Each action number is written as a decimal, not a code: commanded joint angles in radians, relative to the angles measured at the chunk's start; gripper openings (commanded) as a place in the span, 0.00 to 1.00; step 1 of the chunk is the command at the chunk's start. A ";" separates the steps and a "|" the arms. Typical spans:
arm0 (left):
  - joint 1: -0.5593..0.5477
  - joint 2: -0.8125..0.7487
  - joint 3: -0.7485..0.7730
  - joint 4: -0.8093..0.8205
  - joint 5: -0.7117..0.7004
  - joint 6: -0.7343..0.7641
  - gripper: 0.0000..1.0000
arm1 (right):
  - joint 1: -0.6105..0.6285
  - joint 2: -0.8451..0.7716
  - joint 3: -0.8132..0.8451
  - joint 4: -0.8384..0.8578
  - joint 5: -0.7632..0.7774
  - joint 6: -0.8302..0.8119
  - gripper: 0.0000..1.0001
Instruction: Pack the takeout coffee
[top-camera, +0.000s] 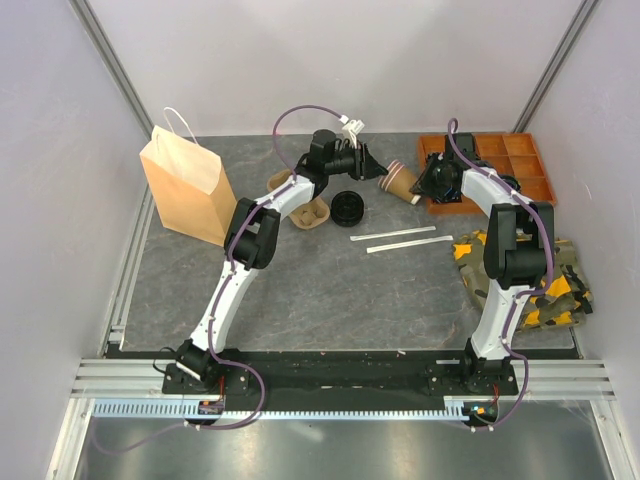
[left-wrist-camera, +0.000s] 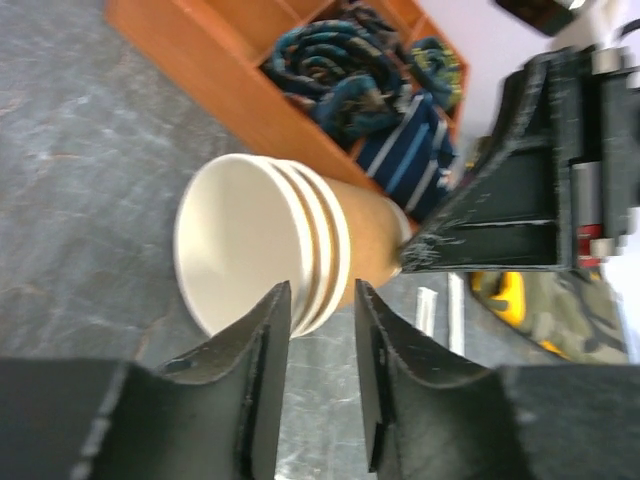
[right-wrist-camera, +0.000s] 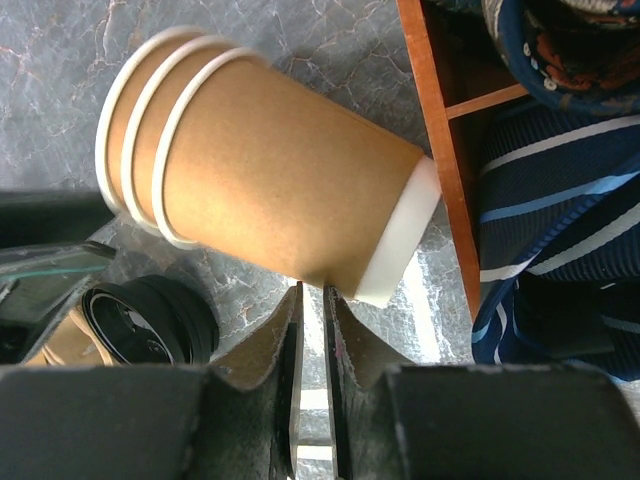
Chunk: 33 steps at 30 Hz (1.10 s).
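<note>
At far centre-right of the grey table (top-camera: 300, 290), a stack of three nested kraft-paper cups (top-camera: 400, 182) lies on its side. Its base is just beside the orange tray (top-camera: 500, 137) and its mouth faces left.

Only the top view records the wider layout:
- A paper bag (top-camera: 185, 185) stands at far left.
- A pulp cup carrier (top-camera: 308, 208) and black lids (top-camera: 347, 207) sit left of the cups.
- Two white wrapped straws (top-camera: 400, 238) lie nearer.
- A camouflage cloth (top-camera: 530, 280) lies at right.

Neither gripper's opening can be read in that view.

The left wrist view shows the left gripper (left-wrist-camera: 320, 295) with its fingers partly apart, straddling the rims of the stack. One finger is in front of the white mouth and the other is outside the rims. Gaps show on either side, and no clamp is evident. This view also shows rolled striped fabric (left-wrist-camera: 400, 150) in the tray.

The right wrist view shows the right gripper (right-wrist-camera: 312, 292) with its fingers drawn almost together, leaving a thin slit. The tips meet the cup wall just short of the base. Whether they pinch anything cannot be told.
</note>
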 joint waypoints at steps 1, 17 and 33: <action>0.002 0.011 0.029 0.093 0.064 -0.085 0.31 | 0.004 0.010 0.035 -0.003 -0.008 -0.011 0.20; 0.003 0.012 -0.012 0.053 -0.003 -0.155 0.32 | 0.004 0.030 0.046 -0.011 -0.003 -0.009 0.19; -0.004 -0.028 -0.044 0.106 0.021 -0.194 0.05 | 0.004 0.020 0.048 -0.012 -0.024 -0.004 0.19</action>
